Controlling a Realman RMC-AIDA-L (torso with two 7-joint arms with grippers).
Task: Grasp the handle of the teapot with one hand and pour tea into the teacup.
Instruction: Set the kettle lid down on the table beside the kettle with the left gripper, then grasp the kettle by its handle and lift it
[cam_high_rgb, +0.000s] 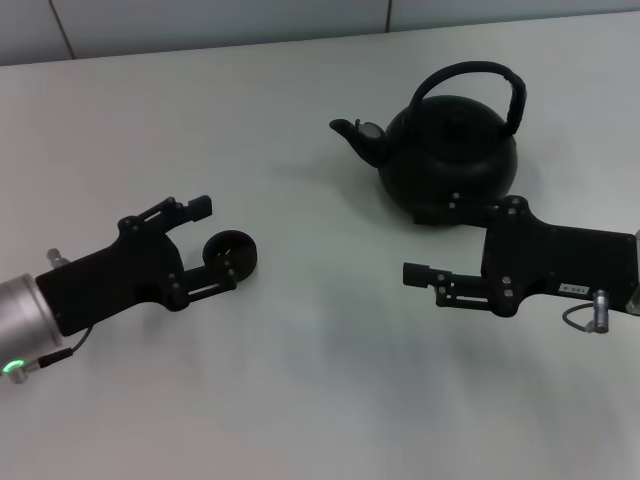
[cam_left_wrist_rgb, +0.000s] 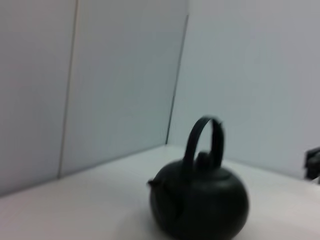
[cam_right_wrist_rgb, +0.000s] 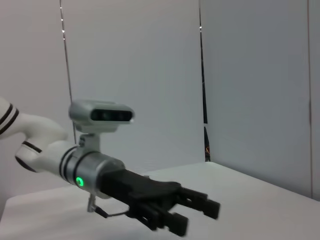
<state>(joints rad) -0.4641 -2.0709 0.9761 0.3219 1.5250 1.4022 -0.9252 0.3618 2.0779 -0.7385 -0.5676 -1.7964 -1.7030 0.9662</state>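
Sitting just behind right pincer (cam_high_rgb: 412, 273): teapot (cam_high_rgb: 450, 160); left pincer (cam_high_rgb: 215, 230) wide near teacup (cam_high_rgb: 231, 246).

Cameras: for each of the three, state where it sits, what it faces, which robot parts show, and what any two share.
Head view: above, looking down at the table, teapot, teacup; left gripper and right gripper show.
Left wrist view: low, facing the teapot; none of its own arm's fingers show.
Right wrist view: low, facing the left gripper.
Shared: head and left wrist views show the teapot.
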